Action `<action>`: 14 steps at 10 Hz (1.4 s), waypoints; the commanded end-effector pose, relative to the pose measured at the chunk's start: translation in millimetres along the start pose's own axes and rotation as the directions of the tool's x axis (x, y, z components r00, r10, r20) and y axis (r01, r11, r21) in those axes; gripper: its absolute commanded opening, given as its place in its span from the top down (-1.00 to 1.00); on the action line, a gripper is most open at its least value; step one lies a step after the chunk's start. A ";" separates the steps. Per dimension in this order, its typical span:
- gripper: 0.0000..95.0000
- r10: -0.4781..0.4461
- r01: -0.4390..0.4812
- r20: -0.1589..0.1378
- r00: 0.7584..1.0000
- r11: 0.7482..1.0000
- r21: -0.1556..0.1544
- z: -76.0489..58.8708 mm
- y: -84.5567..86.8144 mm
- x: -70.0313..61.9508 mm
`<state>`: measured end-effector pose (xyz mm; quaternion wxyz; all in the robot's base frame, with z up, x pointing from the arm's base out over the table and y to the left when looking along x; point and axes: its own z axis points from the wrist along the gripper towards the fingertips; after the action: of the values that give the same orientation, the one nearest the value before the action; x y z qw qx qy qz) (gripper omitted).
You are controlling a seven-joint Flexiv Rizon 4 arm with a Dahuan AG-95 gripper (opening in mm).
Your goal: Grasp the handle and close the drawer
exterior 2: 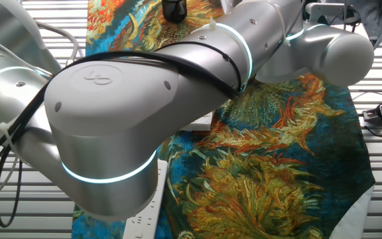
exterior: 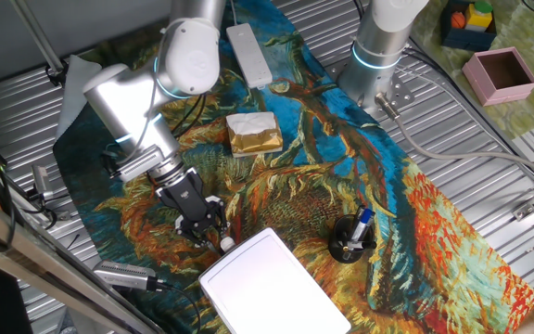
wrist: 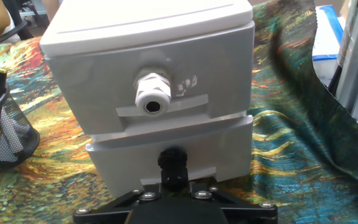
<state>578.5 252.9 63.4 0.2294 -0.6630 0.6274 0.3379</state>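
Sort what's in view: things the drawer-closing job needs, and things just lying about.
Needed for the job: handle, drawer, its white box, end effector.

Just lying about: white-and-gold block, long white bar, black mesh pen cup, pink box.

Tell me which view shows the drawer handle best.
The hand view: the handle faces the camera on the drawer front, sharp and unblocked. In one fixed view only a white speck shows by the gripper. In the other fixed view the arm hides it.
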 end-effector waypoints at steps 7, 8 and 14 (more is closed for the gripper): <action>1.00 0.007 -0.007 -0.002 1.000 1.000 0.012 2.8 -1.2 -2.4; 1.00 0.008 -0.008 -0.002 1.000 1.000 0.012 2.8 -1.2 -2.4; 1.00 0.009 -0.009 -0.002 1.000 1.000 0.016 4.3 -1.6 -4.9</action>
<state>579.2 259.6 64.3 0.2329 -0.6584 0.6334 0.3332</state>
